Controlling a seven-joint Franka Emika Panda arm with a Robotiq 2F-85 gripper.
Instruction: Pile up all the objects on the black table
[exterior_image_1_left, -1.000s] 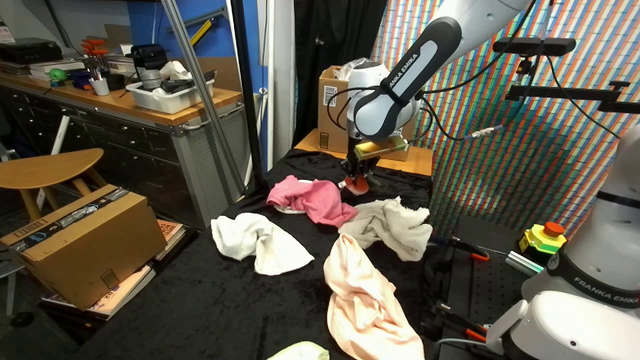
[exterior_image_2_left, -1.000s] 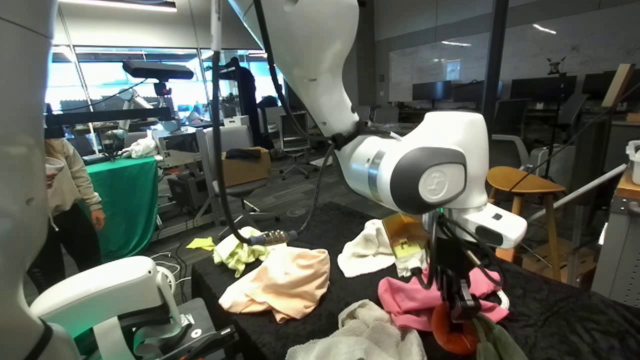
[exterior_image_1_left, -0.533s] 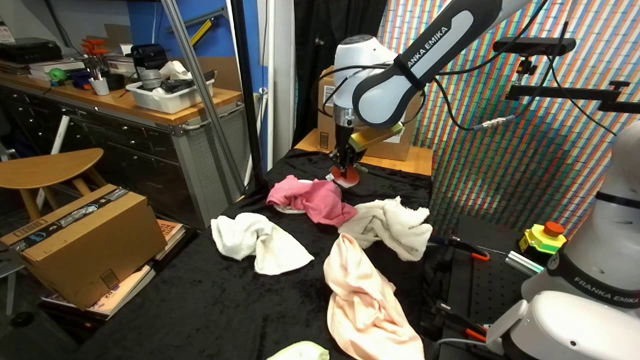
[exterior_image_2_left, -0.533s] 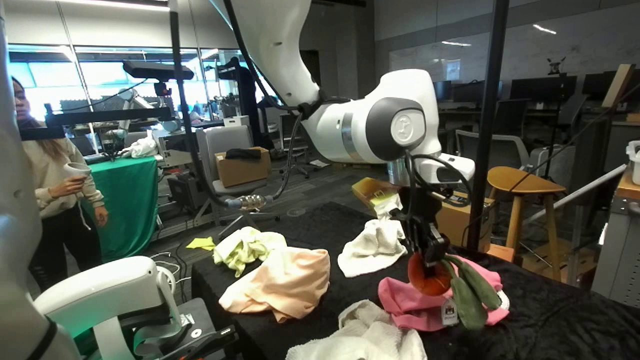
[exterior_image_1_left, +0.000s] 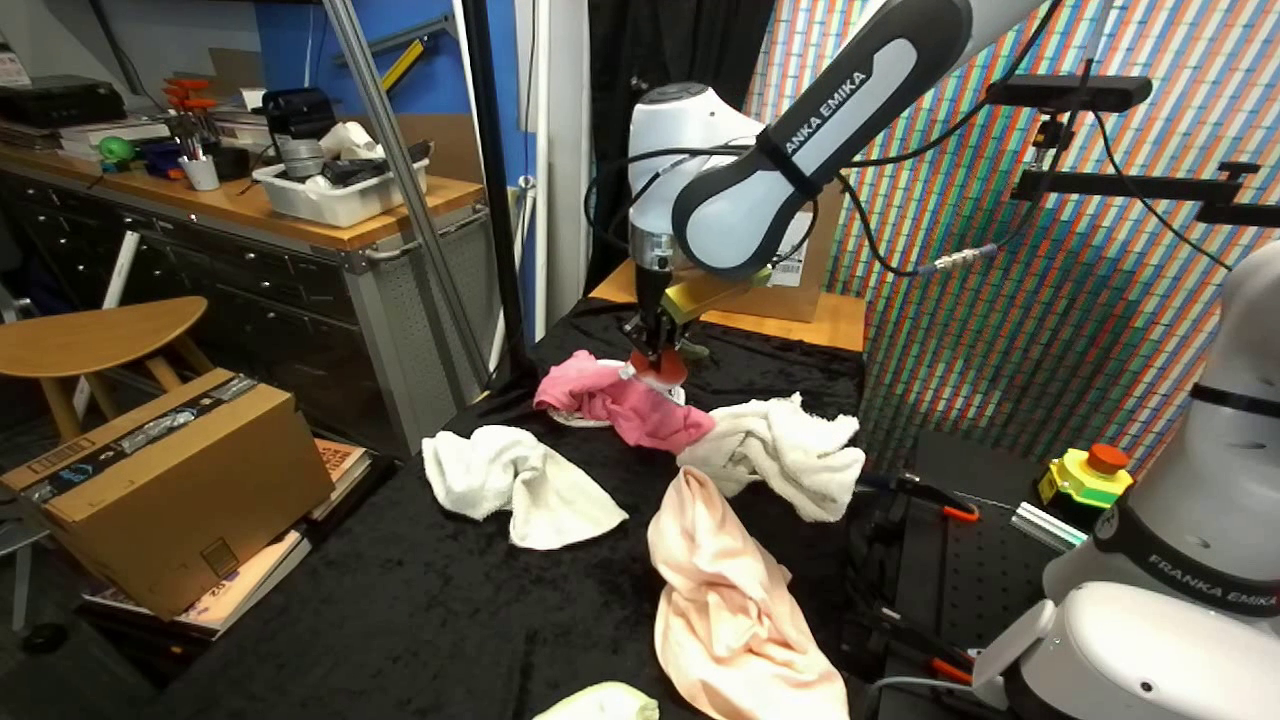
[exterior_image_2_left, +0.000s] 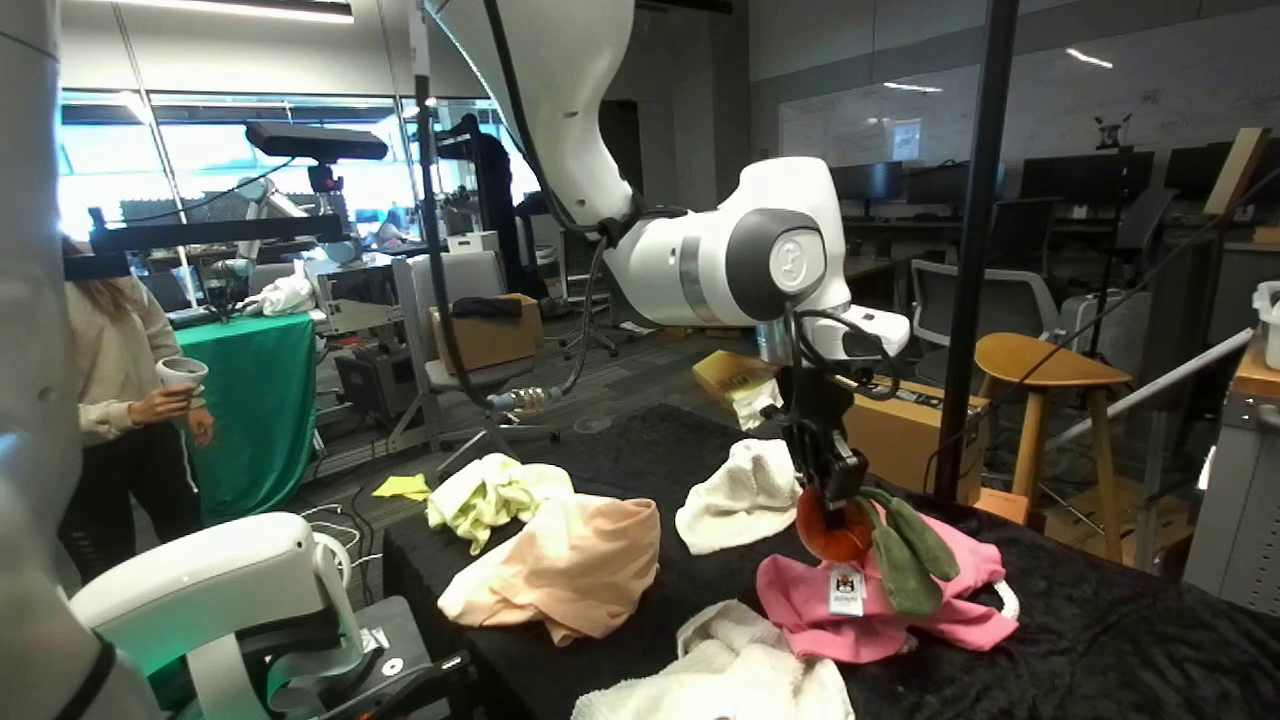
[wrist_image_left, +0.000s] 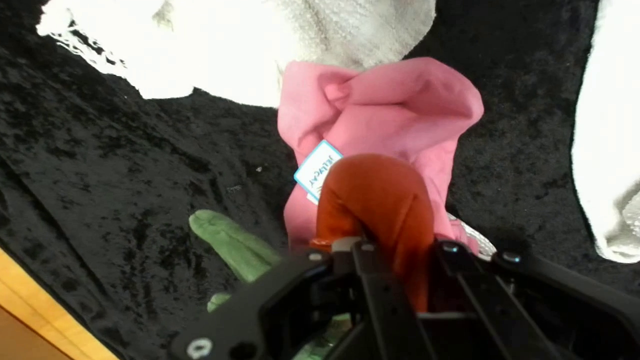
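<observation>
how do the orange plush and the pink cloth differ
Colour: the orange plush has green leaf-like flaps; the pink cloth shows only pink. State: the orange plush is gripped in the claw; the pink cloth lies crumpled on the black table. Shape: the orange plush is bulbous; the pink cloth has loose folds. Both look soft.

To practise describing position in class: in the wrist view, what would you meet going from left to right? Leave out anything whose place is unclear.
Wooden board, green leaf, pink towel, white cloth at the right edge.

White arm (exterior_image_2_left: 655, 268), black screw-dotted claw (wrist_image_left: 399, 245)
</observation>
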